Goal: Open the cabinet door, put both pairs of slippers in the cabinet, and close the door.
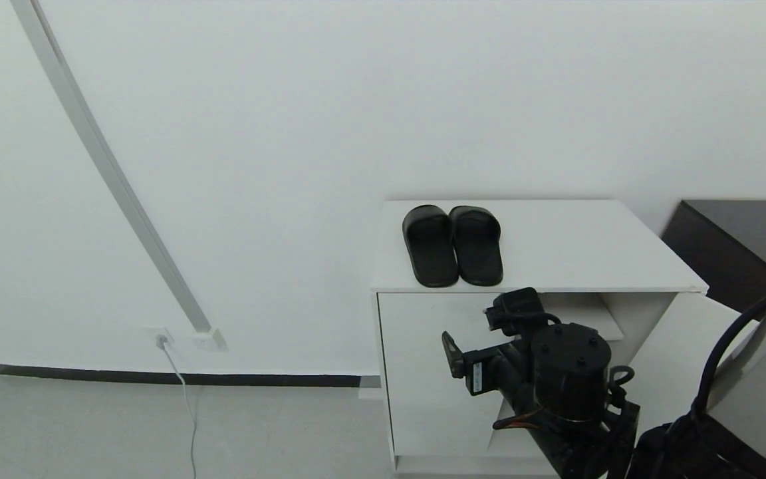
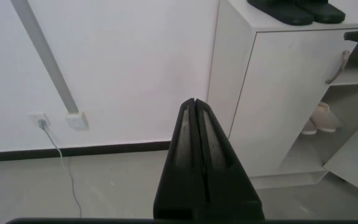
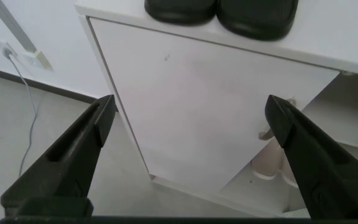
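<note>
While the right end effector [image 3: 189,106] gapes wide before the cabinet door [image 3: 166,74], black slippers [image 3: 253,12] sit above it. Meanwhile the left end effector [image 2: 194,109] is pinched shut.

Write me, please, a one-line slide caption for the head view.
One pair of black slippers sits atop the white cabinet, whose door stands open.

The left gripper [image 2: 194,104] has its two fingers [image 2: 182,143] pressed flat together, with nothing between them. The right gripper [image 3: 189,106] has its fingers [image 3: 79,149] spread wide apart, and it is empty too. The right arm [image 1: 566,372] is stretched out forward.
</note>
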Motion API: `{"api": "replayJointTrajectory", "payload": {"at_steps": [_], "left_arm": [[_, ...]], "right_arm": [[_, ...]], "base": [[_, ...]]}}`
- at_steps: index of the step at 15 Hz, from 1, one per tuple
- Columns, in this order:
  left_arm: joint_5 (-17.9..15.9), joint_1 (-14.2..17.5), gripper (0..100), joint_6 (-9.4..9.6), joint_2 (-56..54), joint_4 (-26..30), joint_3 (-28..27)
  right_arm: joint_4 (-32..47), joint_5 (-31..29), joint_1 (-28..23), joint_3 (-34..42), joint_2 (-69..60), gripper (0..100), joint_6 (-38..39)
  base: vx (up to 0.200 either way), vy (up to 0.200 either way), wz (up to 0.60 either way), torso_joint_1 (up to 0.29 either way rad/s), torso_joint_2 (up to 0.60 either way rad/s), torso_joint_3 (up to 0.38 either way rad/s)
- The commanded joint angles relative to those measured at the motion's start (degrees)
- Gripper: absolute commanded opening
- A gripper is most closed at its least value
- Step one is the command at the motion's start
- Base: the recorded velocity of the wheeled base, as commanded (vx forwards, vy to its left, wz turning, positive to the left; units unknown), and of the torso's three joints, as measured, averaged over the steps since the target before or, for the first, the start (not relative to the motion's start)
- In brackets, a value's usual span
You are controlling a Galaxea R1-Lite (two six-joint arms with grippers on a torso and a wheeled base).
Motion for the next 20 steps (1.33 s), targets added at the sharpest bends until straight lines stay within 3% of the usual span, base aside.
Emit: {"api": "replayJointTrajectory", "payload": {"at_steps": [1, 9, 14, 16, 18, 20], "left_arm": [[0.01, 0.01, 0, -0.01, 0.07, -0.09, 0.05], [-0.08, 0.01, 0, 0.08, 0.07, -0.09, 0.05], [-0.08, 0.01, 0, 0.08, 0.07, -0.09, 0.05], [-0.08, 0.01, 0, 0.08, 0.07, -0.09, 0.05], [-0.08, 0.01, 0, 0.08, 0.07, -0.01, 0.05], [-0.17, 0.01, 0, 0.16, 0.07, -0.01, 0.05]], "right_arm": [[-0.02, 0.01, 0.04, 0.03, -0.16, 100, 0.01], [1.03, 1.15, -1.81, -1.20, -1.39, 100, -1.57], [20.37, 1.15, -2.25, -11.48, -4.99, 100, 3.09], [33.82, 0.80, -2.25, -19.22, -8.07, 100, 5.99], [39.79, 0.63, -2.25, -23.43, -9.12, 100, 7.13], [40.94, 0.36, -2.25, -24.40, -8.86, 100, 7.22]], "base": [[0.000, 0.000, 0.00, 0.178, -0.40, -0.222], [0.000, 0.000, 0.00, 0.065, -0.14, -0.075], [0.000, 0.000, 0.00, 0.000, 0.00, 0.000], [0.000, 0.000, 0.00, 0.000, 0.00, 0.000], [0.000, 0.000, 0.00, 0.000, 0.00, 0.000], [0.000, 0.000, 0.00, 0.000, 0.00, 0.000]]}}
